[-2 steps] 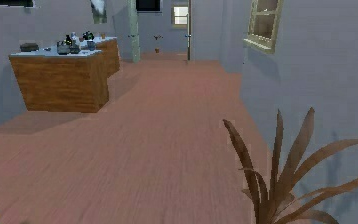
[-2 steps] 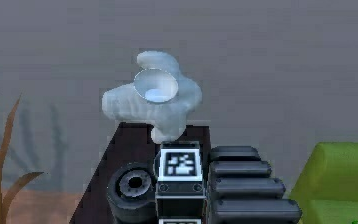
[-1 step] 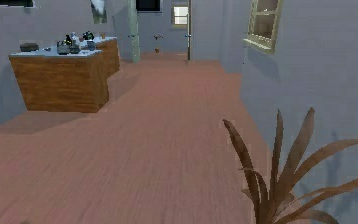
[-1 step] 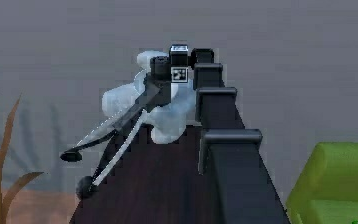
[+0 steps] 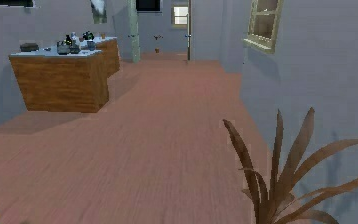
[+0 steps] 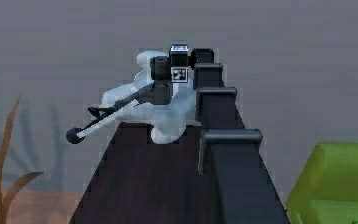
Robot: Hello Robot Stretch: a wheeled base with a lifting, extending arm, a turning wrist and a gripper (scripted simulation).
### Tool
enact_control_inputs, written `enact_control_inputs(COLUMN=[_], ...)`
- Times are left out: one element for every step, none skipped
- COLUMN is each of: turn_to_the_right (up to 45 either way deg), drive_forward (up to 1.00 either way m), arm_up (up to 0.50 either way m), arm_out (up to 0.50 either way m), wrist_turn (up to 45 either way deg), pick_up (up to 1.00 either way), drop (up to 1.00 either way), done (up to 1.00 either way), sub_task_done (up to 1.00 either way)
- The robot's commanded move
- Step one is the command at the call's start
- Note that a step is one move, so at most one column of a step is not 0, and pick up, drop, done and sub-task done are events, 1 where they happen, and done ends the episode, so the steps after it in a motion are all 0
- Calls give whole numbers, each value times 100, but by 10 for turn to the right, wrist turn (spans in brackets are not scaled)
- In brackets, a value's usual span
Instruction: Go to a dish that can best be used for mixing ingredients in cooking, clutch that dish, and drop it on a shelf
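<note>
In the arm side view my arm (image 6: 222,120) rises from the bottom edge, and the gripper (image 6: 84,123) reaches left from its far end. A pale whitish, rounded thing (image 6: 165,118) sits right behind the gripper's body, its lower edge meeting the far end of a dark brown surface (image 6: 137,180). I cannot tell whether the gripper holds it. In the forward view a wooden counter (image 5: 62,80) stands at the far left, with several small dark and pale things (image 5: 75,43) on its top, too small to name.
A reddish plant (image 5: 287,175) fills the forward view's lower right, and its leaves (image 6: 7,160) show at the arm side view's left. A green block (image 6: 337,185) sits at the bottom right. Wooden floor (image 5: 157,130) runs ahead to a doorway (image 5: 179,30). A window (image 5: 263,22) is on the right wall.
</note>
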Motion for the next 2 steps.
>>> enact_control_inputs(turn_to_the_right=[0,0], drive_forward=[0,0], arm_up=[0,0], arm_out=[0,0], wrist_turn=[450,180], pick_up=[0,0], drop=[0,0], done=[0,0], sub_task_done=[0,0])
